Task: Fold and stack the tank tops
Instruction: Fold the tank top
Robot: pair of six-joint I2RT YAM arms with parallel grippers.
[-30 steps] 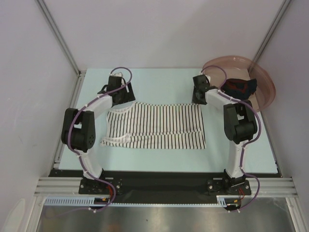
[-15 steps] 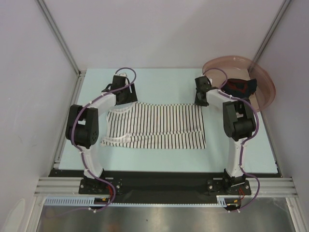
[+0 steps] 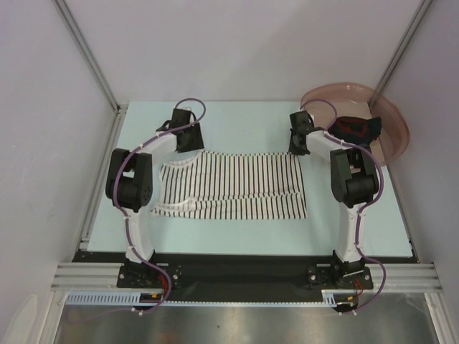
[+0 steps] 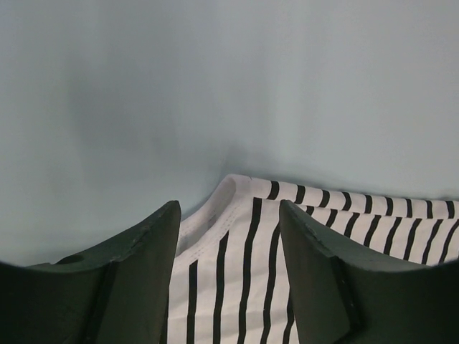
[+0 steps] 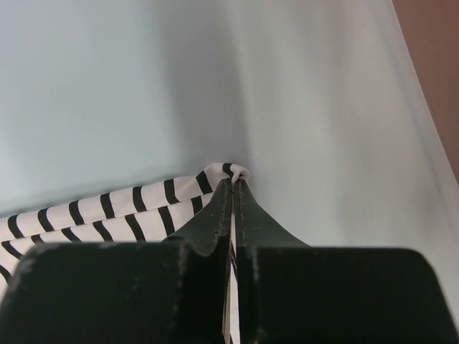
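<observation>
The white tank top with thin black stripes (image 3: 233,185) lies flat on the table, folded in half. My left gripper (image 3: 188,144) is open over its far left corner; in the left wrist view the striped cloth (image 4: 237,251) lies between the two fingers (image 4: 143,272). My right gripper (image 3: 300,145) is shut on the far right corner of the striped top (image 5: 226,172). The dark navy and red tank top (image 3: 357,128) lies crumpled in the pink basin (image 3: 391,122).
The pink translucent basin sits at the far right corner, partly over the table's edge. The light blue table (image 3: 237,122) is bounded by grey walls. Purple cables loop over both arms.
My left arm has swung to the right, bringing its gripper over the top's far left corner. My right gripper has stayed at the far right corner.
</observation>
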